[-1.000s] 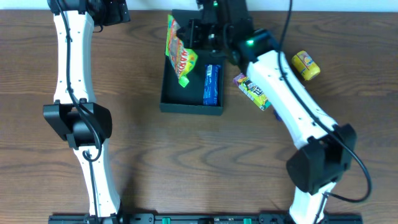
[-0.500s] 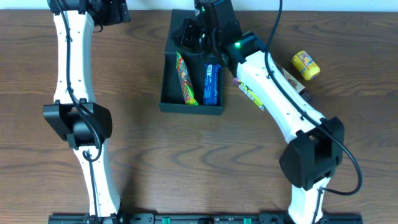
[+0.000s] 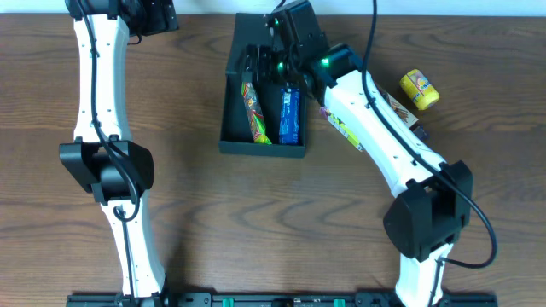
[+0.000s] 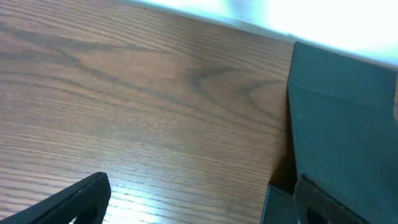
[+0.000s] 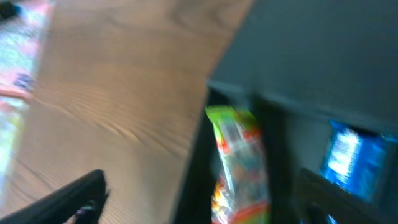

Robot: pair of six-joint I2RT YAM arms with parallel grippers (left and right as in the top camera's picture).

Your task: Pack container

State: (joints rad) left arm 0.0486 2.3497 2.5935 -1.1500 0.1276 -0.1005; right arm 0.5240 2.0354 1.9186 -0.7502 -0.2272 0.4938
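Observation:
The dark container (image 3: 261,151) lies open at the back middle of the table, its flap lid folded away behind it. Inside, a green, red and yellow snack packet (image 3: 254,109) lies lengthwise beside a blue packet (image 3: 291,115). My right gripper (image 3: 258,65) hangs open over the box's far end, just above the colourful packet. In the right wrist view that packet (image 5: 239,162) sits below the wide gap of my right gripper (image 5: 202,202), with the blue packet (image 5: 348,152) to the right. My left gripper (image 4: 205,205) is open over bare wood, left of the container (image 4: 348,124).
A purple and yellow packet (image 3: 343,128) lies right of the box, partly under my right arm. A small yellow cylinder (image 3: 420,89) and a brown item (image 3: 406,114) lie further right. My left gripper (image 3: 153,17) stays at the back left edge.
My right gripper has lowered the colourful packet into the container beside the blue one and opened, letting it go. The left arm has not moved.

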